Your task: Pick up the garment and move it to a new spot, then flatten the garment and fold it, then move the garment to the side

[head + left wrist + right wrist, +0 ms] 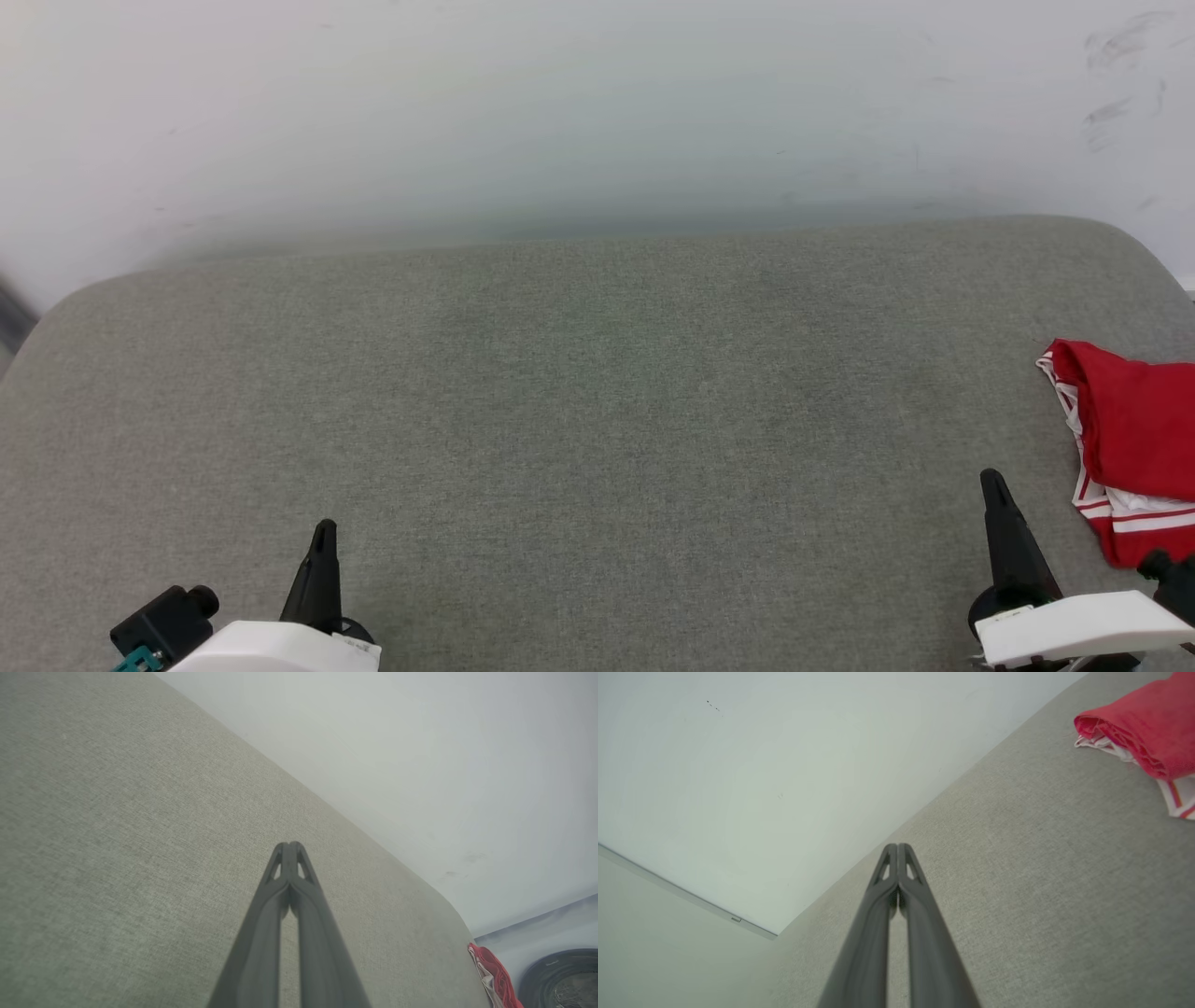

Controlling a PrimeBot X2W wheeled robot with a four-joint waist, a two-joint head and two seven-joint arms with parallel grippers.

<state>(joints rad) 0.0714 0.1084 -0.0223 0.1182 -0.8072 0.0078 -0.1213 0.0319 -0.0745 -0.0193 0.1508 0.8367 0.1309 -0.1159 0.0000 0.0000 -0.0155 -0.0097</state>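
Note:
The garment (1134, 439) is a red shirt with white, red-striped trim, lying folded at the right edge of a grey fabric surface (579, 420). It also appears at the upper right of the right wrist view as the garment (1148, 723), and as a red sliver of garment (495, 975) at the far end of the surface in the left wrist view. My right gripper (991, 481) is shut, empty, just left of the garment and apart from it. At the lower left, my left gripper (324, 532) is shut and empty too. Both fingertip pairs, left (289, 847) and right (897, 848), meet.
A pale wall (597, 112) rises behind the grey surface, whose back corners are rounded. A dark round object (565, 977) stands on the floor beyond the surface's right end.

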